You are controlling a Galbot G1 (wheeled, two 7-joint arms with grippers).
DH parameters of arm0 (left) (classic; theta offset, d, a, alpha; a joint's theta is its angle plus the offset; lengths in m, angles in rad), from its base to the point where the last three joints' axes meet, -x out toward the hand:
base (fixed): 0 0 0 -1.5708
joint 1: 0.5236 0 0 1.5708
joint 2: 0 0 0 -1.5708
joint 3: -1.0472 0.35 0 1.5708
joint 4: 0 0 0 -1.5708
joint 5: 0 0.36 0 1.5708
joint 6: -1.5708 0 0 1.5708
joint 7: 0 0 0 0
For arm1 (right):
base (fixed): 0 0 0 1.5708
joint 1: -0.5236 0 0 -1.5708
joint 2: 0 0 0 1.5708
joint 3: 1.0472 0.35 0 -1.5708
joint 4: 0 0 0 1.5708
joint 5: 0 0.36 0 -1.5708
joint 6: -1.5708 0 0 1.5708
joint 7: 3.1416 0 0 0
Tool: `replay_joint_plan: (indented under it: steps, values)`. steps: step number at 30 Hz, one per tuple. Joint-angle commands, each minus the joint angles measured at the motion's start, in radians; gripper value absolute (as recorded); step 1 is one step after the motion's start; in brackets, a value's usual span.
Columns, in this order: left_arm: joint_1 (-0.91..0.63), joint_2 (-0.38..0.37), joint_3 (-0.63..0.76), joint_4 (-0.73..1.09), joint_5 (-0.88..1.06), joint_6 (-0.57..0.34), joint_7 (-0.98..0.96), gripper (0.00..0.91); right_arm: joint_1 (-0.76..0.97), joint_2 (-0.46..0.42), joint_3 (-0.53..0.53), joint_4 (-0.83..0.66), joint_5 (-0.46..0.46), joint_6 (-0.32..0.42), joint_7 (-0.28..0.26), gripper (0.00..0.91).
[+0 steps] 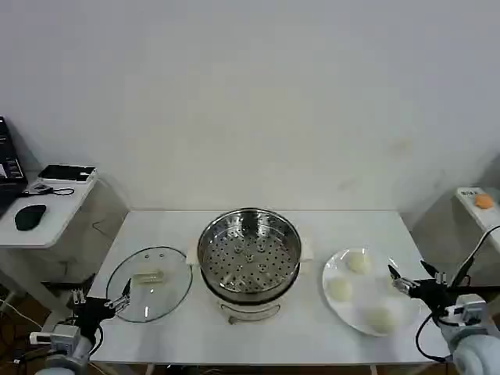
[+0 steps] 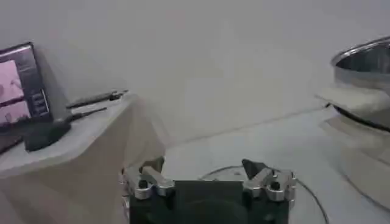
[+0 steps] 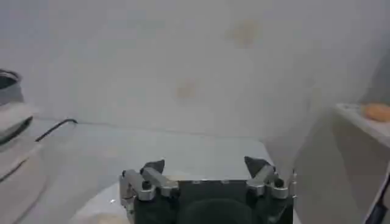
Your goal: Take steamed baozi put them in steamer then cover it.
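1. Stainless steel forms the steamer (image 1: 249, 255), which stands at the middle of the white table (image 1: 258, 336) on a cream base with side handles; its perforated tray is bare and uncovered.
2. At the steamer's 9 o'clock, just beside it, the cover (image 1: 148, 283) lies flat on the table, a clear glass lid with a metal rim and a cream bar handle at its centre.
3. At the steamer's 3 o'clock sits a white plate (image 1: 402, 320) carrying three visible steamed baozi (image 1: 358, 262): one at the plate's 12 o'clock, one at 9 o'clock, one at 6 o'clock.
4. High above the table's near-left corner, the left gripper (image 1: 121, 300) hangs at the cover's 8 o'clock edge, its fingers spread wide with nothing between them; in the left wrist view (image 2: 204, 165) the lid's rim curves just past the fingertips.
5. Opposite it, the right gripper (image 1: 408, 279) hovers at the plate's 3 o'clock rim, fingers likewise spread wide and empty, as the right wrist view (image 3: 205, 164) confirms.
6. A side desk (image 1: 47, 215) with a black mouse (image 1: 30, 216) stands well apart at the table's 10 o'clock.
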Motion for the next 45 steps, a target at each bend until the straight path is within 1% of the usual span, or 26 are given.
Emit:
replay_joint_plan:
  steps: [1,3,6,8,9,10,11,13,14,15,16,17,18,19,21,23,24,26,29,30,31,35,36,37,38,45]
  values:
    - [0.000,0.000,0.005,-0.008,-0.001,-0.002,0.005,0.907,0.111,-0.074,-0.004,-0.003,-0.104,-0.051,-0.082,0.907]
    - [0.003,-0.001,0.005,-0.016,0.000,-0.003,0.005,0.907,0.143,-0.118,-0.009,-0.011,-0.138,-0.070,-0.127,0.907]
    - [0.010,0.008,0.009,-0.027,0.004,-0.013,0.003,0.907,0.224,-0.202,-0.036,-0.047,-0.207,-0.125,-0.229,0.907]
    - [0.015,0.012,0.010,-0.038,0.005,-0.015,0.004,0.907,0.291,-0.265,-0.063,-0.095,-0.265,-0.138,-0.342,0.907]
    - [0.017,0.011,0.010,-0.042,0.007,-0.015,0.004,0.907,0.320,-0.288,-0.077,-0.116,-0.304,-0.146,-0.412,0.907]
    - [0.017,0.009,0.010,-0.046,0.007,-0.015,0.005,0.907,0.351,-0.308,-0.090,-0.137,-0.339,-0.151,-0.447,0.907]
    - [0.017,0.006,0.010,-0.049,0.006,-0.015,0.006,0.907,0.401,-0.332,-0.107,-0.168,-0.391,-0.147,-0.543,0.907]
    - [0.017,0.001,0.010,-0.053,0.007,-0.015,0.006,0.907,0.505,-0.366,-0.177,-0.214,-0.449,-0.149,-0.648,0.907]
    - [0.016,-0.001,0.010,-0.054,0.007,-0.015,0.006,0.907,0.505,-0.366,-0.177,-0.214,-0.449,-0.149,-0.648,0.907]
    - [0.017,-0.003,0.009,-0.055,0.007,-0.015,0.007,0.907,0.610,-0.394,-0.263,-0.256,-0.513,-0.144,-0.771,0.907]
    - [0.018,-0.004,0.009,-0.057,0.007,-0.016,0.007,0.907,0.630,-0.401,-0.310,-0.273,-0.550,-0.144,-0.818,0.907]
    - [0.019,-0.004,0.008,-0.058,0.007,-0.017,0.007,0.907,0.736,-0.405,-0.350,-0.292,-0.570,-0.140,-0.866,0.907]
    - [0.021,-0.003,0.008,-0.060,0.007,-0.018,0.007,0.907,0.783,-0.404,-0.377,-0.310,-0.588,-0.137,-0.902,0.907]
    - [0.023,-0.002,0.008,-0.062,0.008,-0.019,0.007,0.907,0.871,-0.398,-0.441,-0.344,-0.640,-0.126,-0.993,0.907]
    - [0.025,-0.001,0.006,-0.066,0.009,-0.020,0.008,0.907,0.952,-0.389,-0.535,-0.391,-0.704,-0.106,-1.057,0.907]
    - [0.022,-0.003,0.004,-0.067,0.009,-0.021,0.009,0.907,1.056,-0.369,-0.599,-0.448,-0.766,-0.065,-1.188,0.907]
    - [0.019,-0.006,0.000,-0.066,0.008,-0.021,0.010,0.907,1.105,-0.347,-0.655,-0.475,-0.811,-0.051,-1.232,0.907]
    - [0.016,-0.007,-0.005,-0.062,0.006,-0.021,0.010,0.907,1.218,-0.310,-0.762,-0.534,-0.876,-0.022,-1.251,0.907]
    - [0.017,-0.009,-0.011,-0.059,0.006,-0.020,0.011,0.907,1.303,-0.252,-0.862,-0.596,-0.942,0.004,-1.254,0.907]
    - [0.017,-0.010,-0.012,-0.058,0.007,-0.021,0.011,0.907,1.311,-0.252,-0.873,-0.601,-0.949,0.008,-1.254,0.907]
    - [0.019,-0.012,-0.014,-0.058,0.007,-0.020,0.012,0.907,1.338,-0.220,-0.903,-0.618,-0.977,0.014,-1.253,0.907]
    - [0.026,-0.020,-0.018,-0.063,0.013,-0.020,0.014,0.907,1.413,-0.149,-1.051,-0.671,-1.054,0.047,-1.256,0.907]
    - [0.026,-0.021,-0.019,-0.064,0.015,-0.020,0.014,0.907,1.424,-0.145,-1.067,-0.675,-1.060,0.052,-1.257,0.907]
    - [0.026,-0.024,-0.020,-0.065,0.016,-0.020,0.015,0.907,1.445,-0.133,-1.128,-0.691,-1.067,0.063,-1.259,0.907]
    - [0.027,-0.026,-0.023,-0.066,0.017,-0.020,0.016,0.907,1.460,-0.114,-1.156,-0.705,-1.073,0.065,-1.263,0.907]
    - [0.037,-0.034,-0.028,-0.078,0.024,-0.019,0.028,0.907,1.442,-0.035,-1.173,-0.775,-1.143,0.088,-1.274,0.907]
